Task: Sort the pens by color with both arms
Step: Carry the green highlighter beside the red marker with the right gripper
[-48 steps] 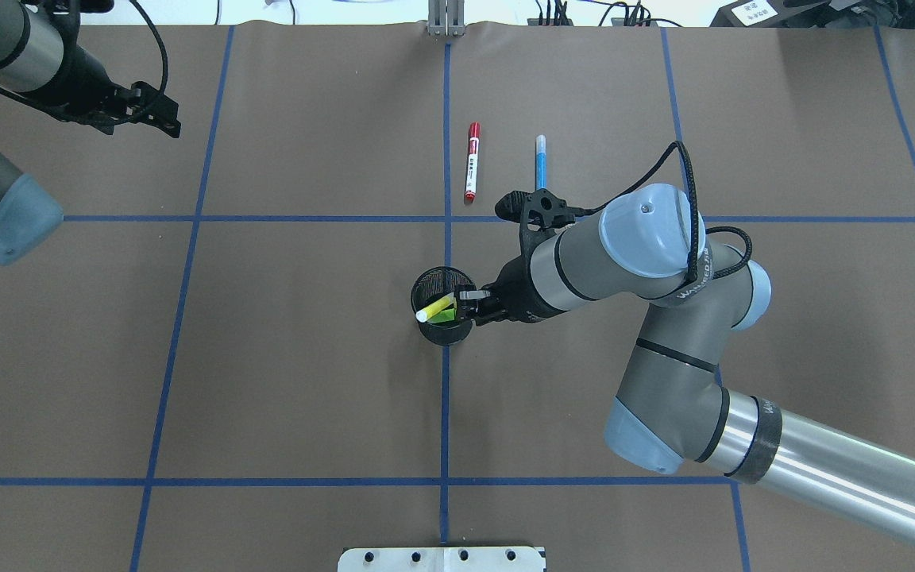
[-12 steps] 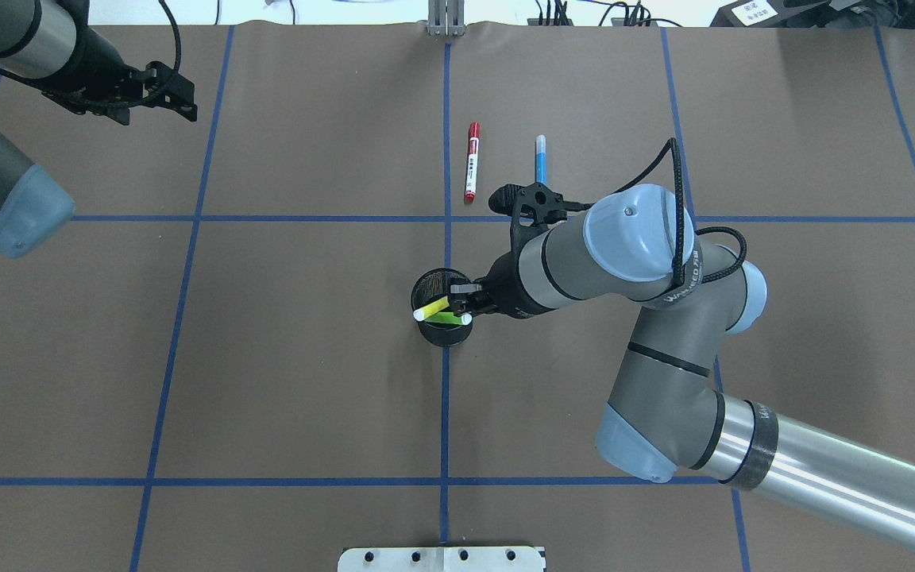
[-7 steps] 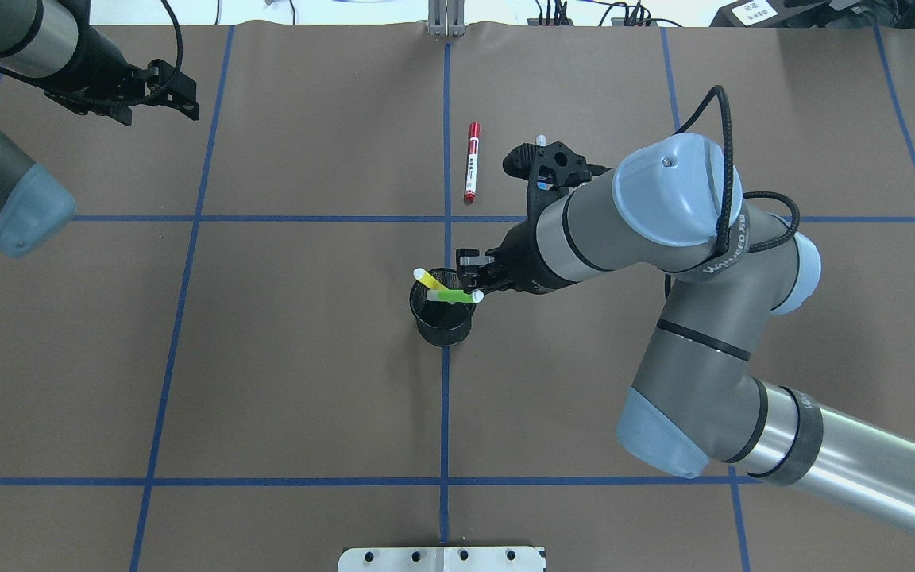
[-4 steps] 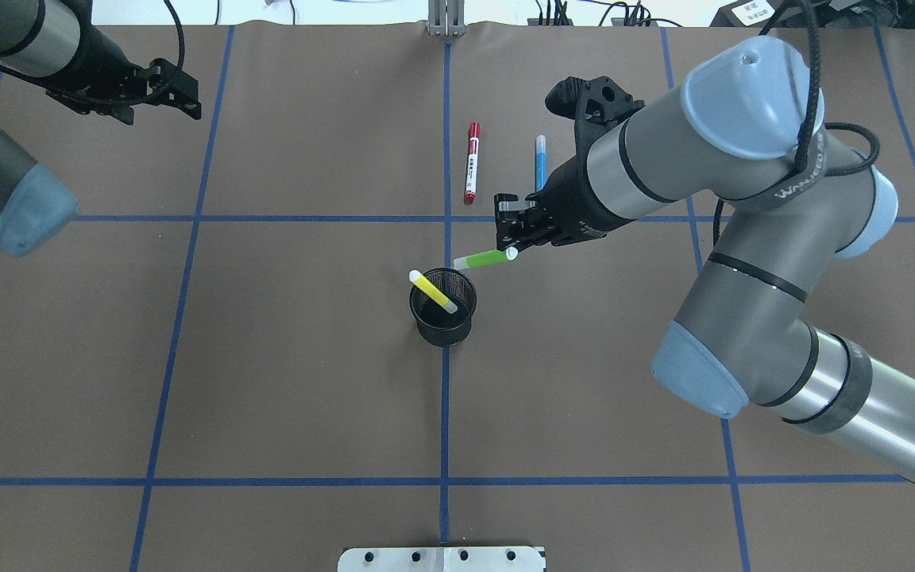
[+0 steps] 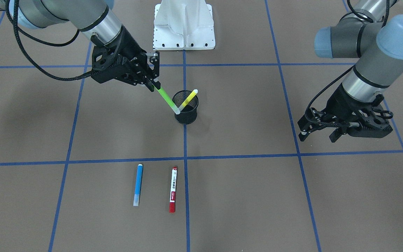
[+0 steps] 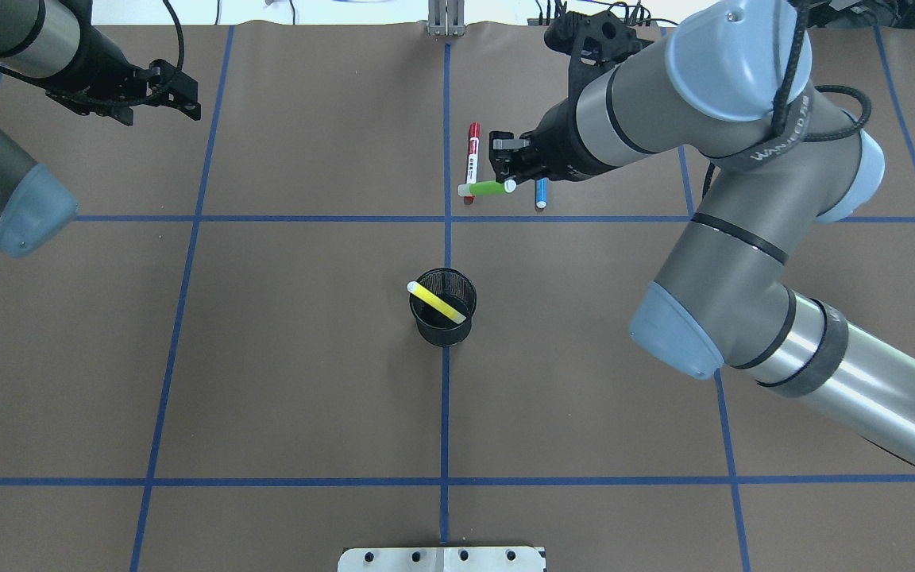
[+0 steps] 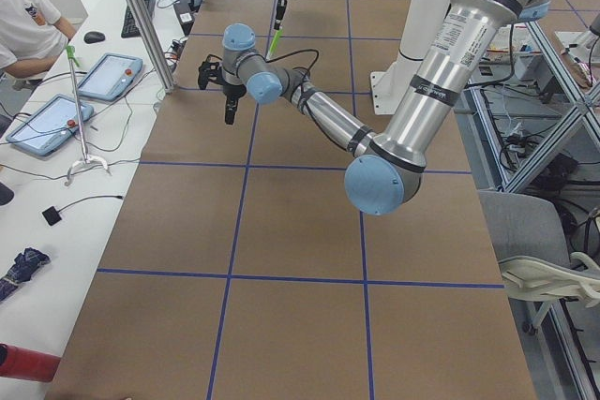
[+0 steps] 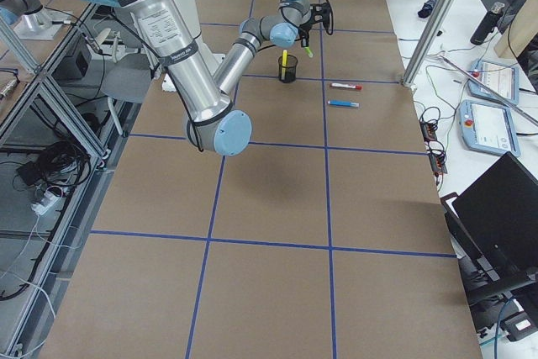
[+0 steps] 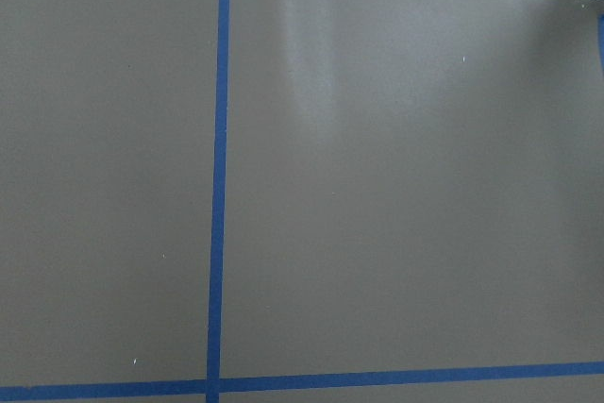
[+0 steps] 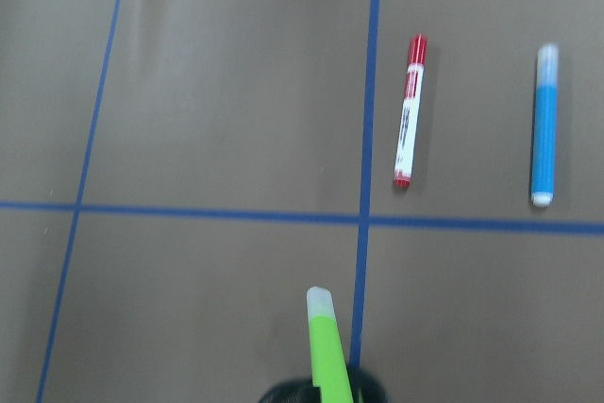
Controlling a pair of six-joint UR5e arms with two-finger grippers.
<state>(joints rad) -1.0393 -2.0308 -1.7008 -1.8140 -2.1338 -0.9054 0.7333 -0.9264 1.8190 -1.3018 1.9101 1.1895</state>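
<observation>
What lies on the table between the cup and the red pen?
Between the cup and the red pen there is only bare table cover crossed by blue tape lines, seen in the front-facing view.

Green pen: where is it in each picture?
Front-facing: green pen left of middle, slanting down to the black cup's rim.
Overhead: green pen top middle, crossing over the red pen's end.
Exterior left: green pen far top, tiny.
Exterior right: green pen top, just right of the cup.
Left wrist: not in it.
Right wrist: green pen bottom middle, pointing up.
Landmark: the red pen.
</observation>
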